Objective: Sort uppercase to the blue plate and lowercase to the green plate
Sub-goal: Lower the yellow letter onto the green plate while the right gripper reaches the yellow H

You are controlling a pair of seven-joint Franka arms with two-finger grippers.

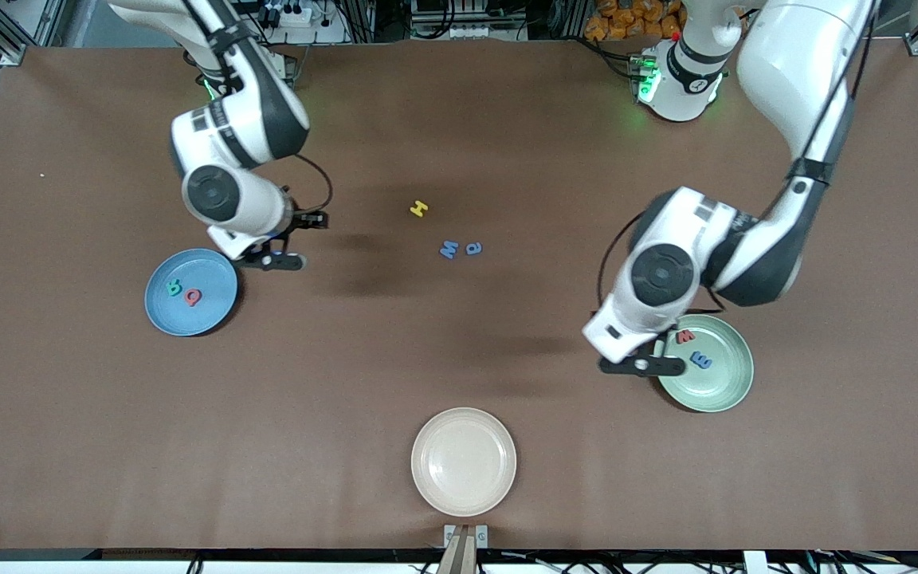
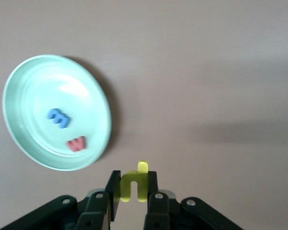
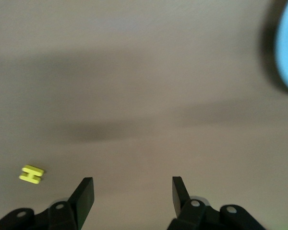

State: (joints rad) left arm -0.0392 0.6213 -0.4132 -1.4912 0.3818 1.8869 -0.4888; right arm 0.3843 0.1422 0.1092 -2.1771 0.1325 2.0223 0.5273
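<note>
The yellow h-like letter (image 2: pixel 134 184) is pinched between the two fingers of the left gripper (image 2: pixel 133 191), which are closed tightly on it; the letter stands upright between the pads. This gripper hangs in the air over the bare table, just beside the rim of the green plate (image 1: pixel 726 391), at the left arm's end of the table. In the green plate lie two lowercase letters: the red w (image 1: pixel 686 336) and the blue m-like letter (image 1: pixel 700 361), near each other but apart.

The right gripper (image 3: pixel 133 191) is empty. Its fingers are spread fairly wide and they touch nothing. It hangs over the bare table just beside the blue plate (image 1: pixel 212 315), at the right arm's end of the table. In the blue plate lie the teal R (image 1: pixel 174 288) and the red Q (image 1: pixel 193 297), close together.

Three letters rest on the table near its middle, between the two arms. The yellow H (image 1: pixel 420 209) is farthest from the front camera. The blue W (image 1: pixel 449 249) and the blue a (image 1: pixel 473 249) lie side by side, a little nearer to the camera than the H.

A cream plate (image 1: pixel 464 461) with nothing in it stands at the table's edge nearest to the front camera, well apart from the other plates.
</note>
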